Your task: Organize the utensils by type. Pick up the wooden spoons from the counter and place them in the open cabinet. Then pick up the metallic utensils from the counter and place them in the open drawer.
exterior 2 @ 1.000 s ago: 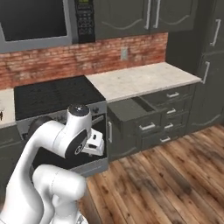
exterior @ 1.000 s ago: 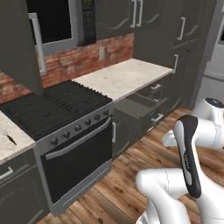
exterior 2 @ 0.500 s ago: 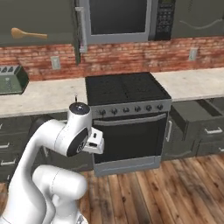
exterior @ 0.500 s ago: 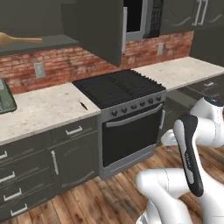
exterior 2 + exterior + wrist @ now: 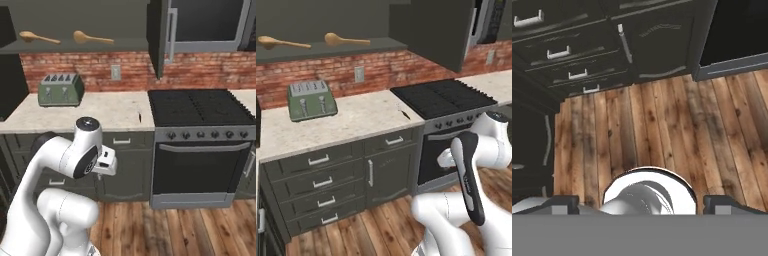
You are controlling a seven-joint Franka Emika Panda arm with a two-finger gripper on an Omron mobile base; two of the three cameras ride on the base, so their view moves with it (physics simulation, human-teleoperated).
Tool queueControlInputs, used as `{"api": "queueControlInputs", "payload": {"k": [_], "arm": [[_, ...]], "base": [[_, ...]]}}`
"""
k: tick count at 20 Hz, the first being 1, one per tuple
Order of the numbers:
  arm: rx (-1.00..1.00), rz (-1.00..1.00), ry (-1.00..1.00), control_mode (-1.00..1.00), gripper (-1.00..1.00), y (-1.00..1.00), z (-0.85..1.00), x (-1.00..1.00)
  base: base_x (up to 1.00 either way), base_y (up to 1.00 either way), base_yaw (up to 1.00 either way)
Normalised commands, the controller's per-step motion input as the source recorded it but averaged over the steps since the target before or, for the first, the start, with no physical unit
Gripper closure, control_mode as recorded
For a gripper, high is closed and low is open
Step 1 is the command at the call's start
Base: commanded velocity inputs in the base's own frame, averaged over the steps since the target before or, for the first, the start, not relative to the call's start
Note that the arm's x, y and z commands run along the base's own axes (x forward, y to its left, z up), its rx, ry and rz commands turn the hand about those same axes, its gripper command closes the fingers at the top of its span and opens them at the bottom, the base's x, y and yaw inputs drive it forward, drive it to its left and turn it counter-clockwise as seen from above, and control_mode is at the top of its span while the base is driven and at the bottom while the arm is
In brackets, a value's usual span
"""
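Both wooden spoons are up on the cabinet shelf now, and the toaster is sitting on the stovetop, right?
Not quite. The two wooden spoons do lie on the cabinet shelf, but the toaster stands on the beige counter, against the brick wall, left of the black stovetop. The left base view shows this, and the right base view agrees.

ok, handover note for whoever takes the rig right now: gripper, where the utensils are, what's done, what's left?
Gripper: open, empty, pointed down at the wooden floor.
Wooden spoons: both lie on the shelf of the open cabinet. That part looks done.
A small dark utensil lies on the counter near the stovetop, too small to identify; likely the metal piece.
Left: pick it up and place it in the open drawer.
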Motion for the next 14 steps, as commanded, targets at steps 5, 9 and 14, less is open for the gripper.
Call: {"api": "queueControlInputs", "payload": {"k": [5,9,14], "arm": [[0.0,0.0,0.0,1.0,-1.0,0.0,0.0,0.0],[0.0,0.0,0.0,1.0,-1.0,0.0,0.0,0.0],[0.0,0.0,0.0,1.0,-1.0,0.0,0.0,0.0]], "base": [[0.51,0.22,0.01],[0.7,0.02,0.16],[0.59,0.0,0.37]]}}
